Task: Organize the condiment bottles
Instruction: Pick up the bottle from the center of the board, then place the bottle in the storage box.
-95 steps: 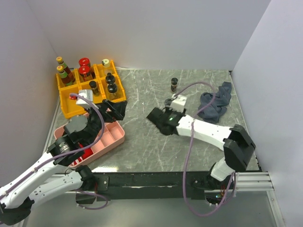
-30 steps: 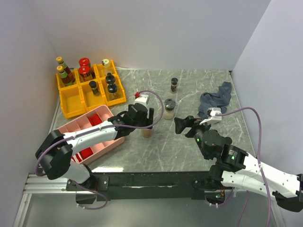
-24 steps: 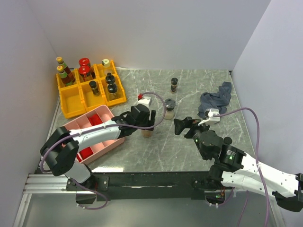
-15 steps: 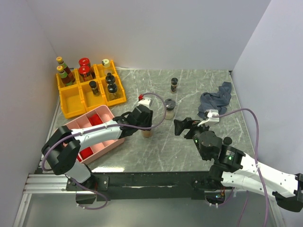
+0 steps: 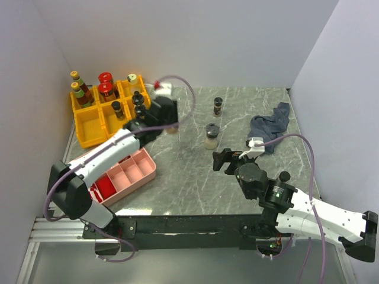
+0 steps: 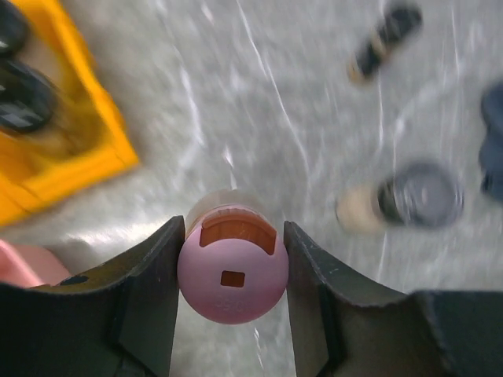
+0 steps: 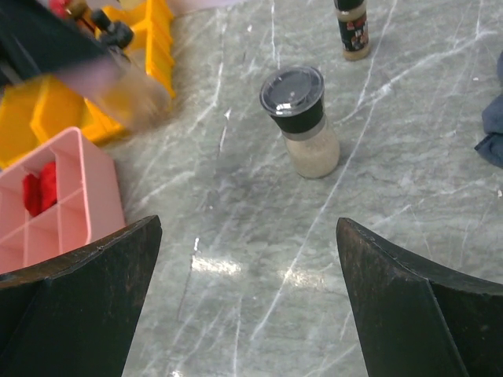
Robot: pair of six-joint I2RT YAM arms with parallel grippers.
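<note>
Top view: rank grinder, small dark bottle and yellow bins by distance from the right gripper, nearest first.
From the right gripper:
1. Grinder: just beyond it, mid-table.
2. Small dark bottle: further back, towards the rear wall.
3. Yellow bins: far-left rear corner.

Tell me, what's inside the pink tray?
I see red blocks in compartments at one end; the other open ones look empty. The left arm crosses over part of the pink tray, so that part is hidden.
</note>
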